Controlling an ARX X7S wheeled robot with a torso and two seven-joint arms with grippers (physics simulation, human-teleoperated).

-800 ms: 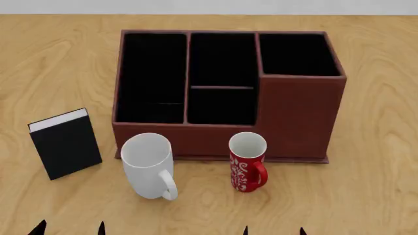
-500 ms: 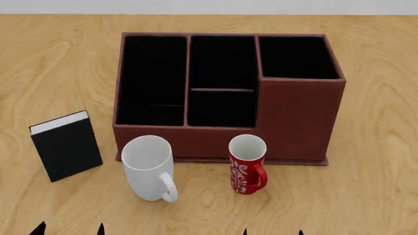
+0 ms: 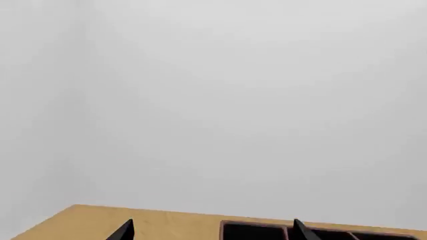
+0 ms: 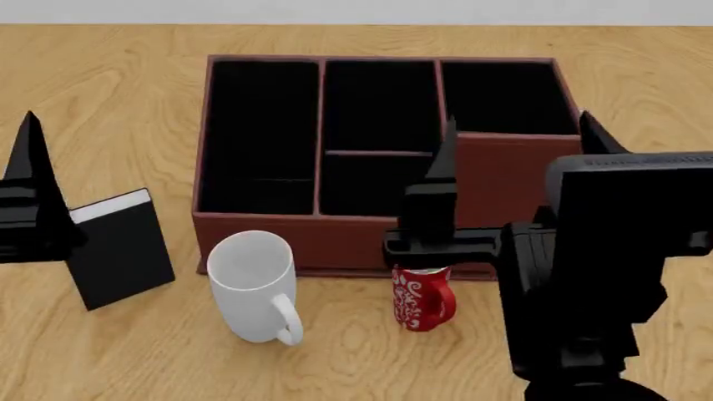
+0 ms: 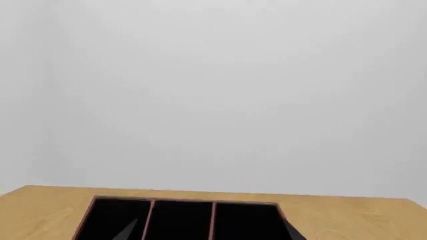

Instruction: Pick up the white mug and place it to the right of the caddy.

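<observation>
On the table (image 4: pixel 624 50), we see the white mug (image 4: pixel 252 284) unlifted before the caddy (image 4: pixel 379 159), right gripper (image 4: pixel 513 142) spread and empty, so all 2 steps remain.

1. The right gripper (image 4: pixel 515 138) is matte black, with two thin fingers that end in sharp points.
2. Its wrist is a black boxy block.
3. The left gripper (image 4: pixel 32 138) is also black and pointed.
</observation>
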